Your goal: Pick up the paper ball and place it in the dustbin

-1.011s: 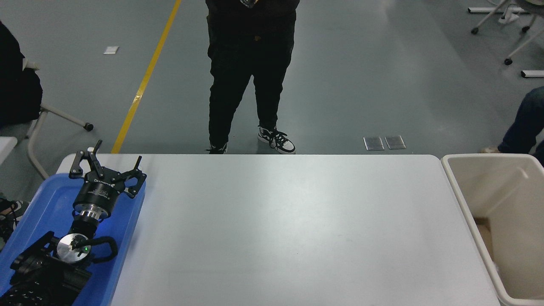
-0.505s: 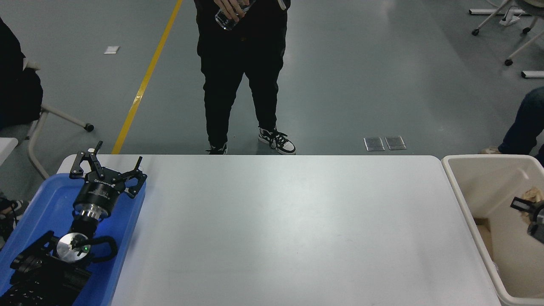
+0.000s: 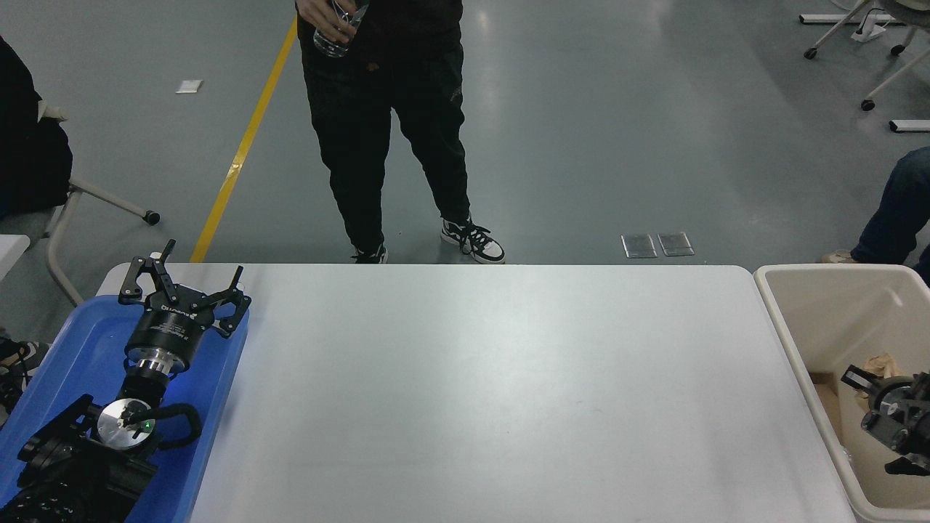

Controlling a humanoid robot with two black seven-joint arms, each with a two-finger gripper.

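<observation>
The tan paper ball [image 3: 880,362] is inside the cream-white dustbin [image 3: 777,305] at the table's right end. My right gripper [image 3: 892,379] comes in from the right edge and is low inside the bin. Its fingers [image 3: 857,378] stand around the ball, which peeks out just beyond them. Part of the gripper is cut off by the picture's edge. My left gripper [image 3: 185,280] is open and empty, parked over the blue tray [image 3: 80,334] at the lower left.
A person in black trousers [image 3: 385,131] stands beyond the table's far edge, holding a clear bottle. The white table [image 3: 494,392] lies between tray and bin. Brown cardboard shows at the bin's bottom [image 3: 828,407]. Chairs and a seated person's leg are at the sides.
My right gripper has come into view with the paper ball and has moved down and left into the bin. The person has leaned left. The left arm has not moved.
</observation>
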